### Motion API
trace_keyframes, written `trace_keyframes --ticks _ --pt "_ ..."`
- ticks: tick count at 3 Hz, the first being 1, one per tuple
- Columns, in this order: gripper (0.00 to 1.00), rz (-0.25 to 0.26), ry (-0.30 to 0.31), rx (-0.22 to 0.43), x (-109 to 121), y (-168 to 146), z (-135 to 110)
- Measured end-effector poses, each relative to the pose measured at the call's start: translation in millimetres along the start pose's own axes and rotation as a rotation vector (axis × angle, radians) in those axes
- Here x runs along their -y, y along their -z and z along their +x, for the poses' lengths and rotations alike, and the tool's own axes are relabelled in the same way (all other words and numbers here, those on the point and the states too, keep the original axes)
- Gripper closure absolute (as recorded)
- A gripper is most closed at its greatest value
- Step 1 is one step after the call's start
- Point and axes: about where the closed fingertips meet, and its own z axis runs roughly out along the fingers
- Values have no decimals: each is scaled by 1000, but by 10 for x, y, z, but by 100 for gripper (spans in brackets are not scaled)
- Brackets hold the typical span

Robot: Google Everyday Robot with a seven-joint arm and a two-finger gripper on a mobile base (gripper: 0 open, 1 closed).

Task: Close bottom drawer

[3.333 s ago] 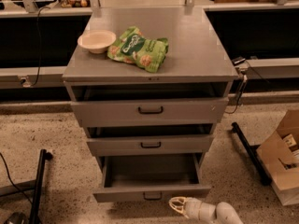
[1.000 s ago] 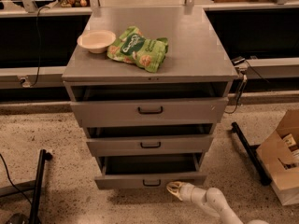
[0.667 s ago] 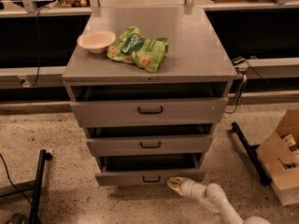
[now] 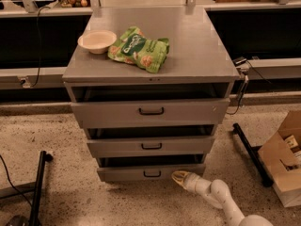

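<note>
The bottom drawer [image 4: 150,172] is the lowest, narrowest grey drawer of the cabinet, with a small black bar handle [image 4: 152,174] centred on its front. It stands only slightly out, with a thin dark gap above its front. My gripper [image 4: 178,176] is at the end of the white arm, low near the floor. Its tip is against the drawer front just right of the handle.
The top drawer [image 4: 146,111] and middle drawer [image 4: 151,146] are also slightly out. A bowl [image 4: 97,41] and a green snack bag [image 4: 139,49] lie on the cabinet top. A cardboard box [image 4: 283,165] stands at right, a black stand leg [image 4: 36,189] at left.
The bottom drawer has slid in from far open to nearly shut. My gripper followed it toward the cabinet, staying against its front.
</note>
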Motion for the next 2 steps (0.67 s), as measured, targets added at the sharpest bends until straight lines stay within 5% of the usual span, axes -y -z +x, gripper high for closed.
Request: trace_keyframes --ticks 2 --pt "100 51 -35 4 261 92 55"
